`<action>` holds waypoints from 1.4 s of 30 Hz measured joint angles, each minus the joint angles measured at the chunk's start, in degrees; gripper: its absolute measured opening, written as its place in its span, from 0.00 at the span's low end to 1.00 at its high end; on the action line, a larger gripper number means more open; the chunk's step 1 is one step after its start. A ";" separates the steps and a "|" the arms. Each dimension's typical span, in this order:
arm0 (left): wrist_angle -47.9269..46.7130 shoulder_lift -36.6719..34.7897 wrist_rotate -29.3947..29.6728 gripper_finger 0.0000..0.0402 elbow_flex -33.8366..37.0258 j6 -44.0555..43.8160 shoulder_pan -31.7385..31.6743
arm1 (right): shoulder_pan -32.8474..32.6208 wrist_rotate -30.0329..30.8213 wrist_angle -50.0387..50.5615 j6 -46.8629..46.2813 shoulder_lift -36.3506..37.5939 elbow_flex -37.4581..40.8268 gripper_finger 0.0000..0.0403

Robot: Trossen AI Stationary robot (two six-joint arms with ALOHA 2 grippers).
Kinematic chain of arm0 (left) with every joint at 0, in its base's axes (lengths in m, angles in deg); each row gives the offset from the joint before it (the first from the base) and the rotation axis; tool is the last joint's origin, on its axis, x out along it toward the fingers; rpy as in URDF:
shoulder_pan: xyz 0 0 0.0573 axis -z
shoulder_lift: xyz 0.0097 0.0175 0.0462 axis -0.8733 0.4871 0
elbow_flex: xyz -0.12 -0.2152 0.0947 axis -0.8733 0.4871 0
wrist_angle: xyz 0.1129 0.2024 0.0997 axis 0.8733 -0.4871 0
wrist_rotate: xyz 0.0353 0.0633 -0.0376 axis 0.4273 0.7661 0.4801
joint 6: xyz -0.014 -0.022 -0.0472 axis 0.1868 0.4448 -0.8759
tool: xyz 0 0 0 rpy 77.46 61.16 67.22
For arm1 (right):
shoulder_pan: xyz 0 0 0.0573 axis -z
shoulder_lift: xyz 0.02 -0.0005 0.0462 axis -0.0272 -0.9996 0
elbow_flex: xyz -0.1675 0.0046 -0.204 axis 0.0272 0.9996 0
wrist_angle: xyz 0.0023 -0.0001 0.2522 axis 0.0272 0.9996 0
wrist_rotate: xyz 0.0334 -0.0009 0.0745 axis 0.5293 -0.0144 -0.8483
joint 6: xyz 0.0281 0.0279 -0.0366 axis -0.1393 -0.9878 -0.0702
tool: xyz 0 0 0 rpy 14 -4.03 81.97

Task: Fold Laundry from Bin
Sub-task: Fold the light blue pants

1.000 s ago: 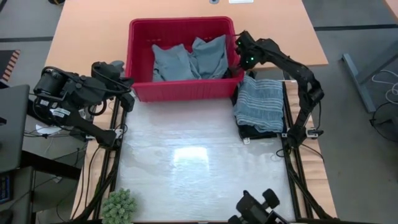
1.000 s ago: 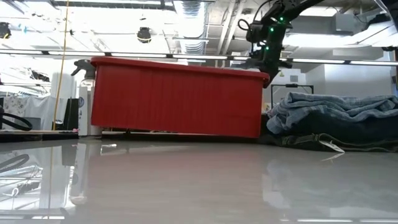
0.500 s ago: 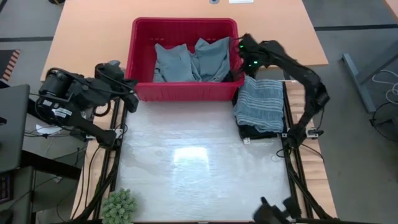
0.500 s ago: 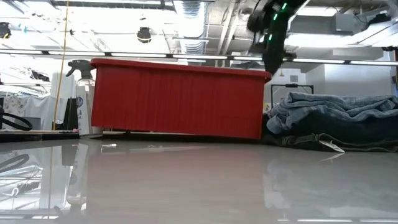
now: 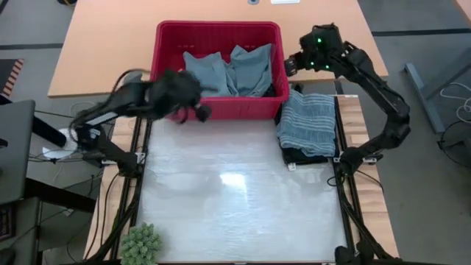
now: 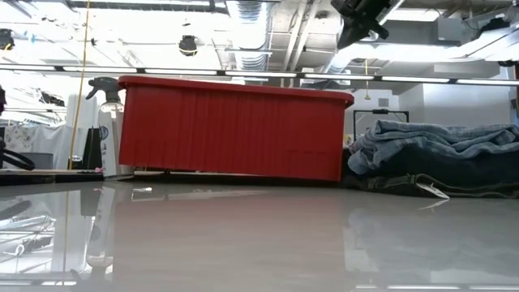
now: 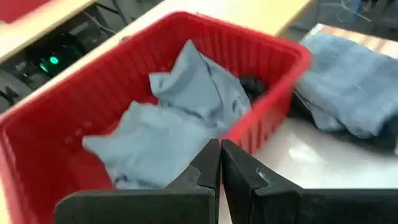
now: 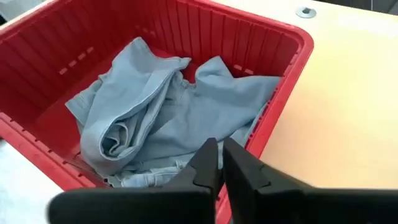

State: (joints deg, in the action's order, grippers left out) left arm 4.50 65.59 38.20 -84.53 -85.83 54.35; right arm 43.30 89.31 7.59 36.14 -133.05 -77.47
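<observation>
Pale glossy work surface (image 5: 235, 191): nearest you, bare across its middle; a small green plant (image 5: 140, 243) sits at its near left corner.
Folded stack (image 5: 307, 125): at your right on the surface, a grey-blue striped garment lies folded on top of a dark one; its long axis runs near to far, and its far end lies just beside the bin's right wall.
Left gripper (image 5: 193, 112): you have it at the bin's near wall, towards the left corner, above the rim. Its fingers are pressed together with nothing between them, and the wrist view looks past them into the bin.
Bin (image 5: 218, 110): the red tub stands at the far edge of the surface, upright, long axis running left to right, open side up.
Bin contents (image 8: 168, 118): you see light blue garments crumpled in two heaps that fill the middle and right of the floor; a bit of dark cloth (image 7: 252, 87) shows in the right near corner; the left end shows bare red floor.
Right gripper (image 5: 291, 62): you hold it high, beside the bin's right wall. Its fingers stand nearly together with a narrow gap, gripping nothing.
Wooden tabletop (image 5: 110, 44): farthest, under and behind the bin.
</observation>
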 joint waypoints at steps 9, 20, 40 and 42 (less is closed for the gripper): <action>14.79 6.99 -17.22 0.26 -0.57 10.77 -18.60 | 0.91 0.29 8.31 6.64 -2.55 0.02 0.21; 22.12 19.24 -29.54 0.56 -0.59 6.45 -40.40 | 3.13 0.62 9.28 8.29 -3.05 0.02 0.24; 29.10 39.76 -43.15 0.59 -4.56 -0.24 -38.78 | 3.68 0.60 9.87 2.05 -3.07 0.02 0.24; 27.70 40.56 -41.27 0.59 -5.25 -1.64 -37.78 | 3.68 0.60 9.87 2.09 -3.07 0.02 0.24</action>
State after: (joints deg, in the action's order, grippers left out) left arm 32.19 106.15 -3.07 -89.78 -87.48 16.57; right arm 46.98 89.91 17.46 38.22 -136.12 -77.45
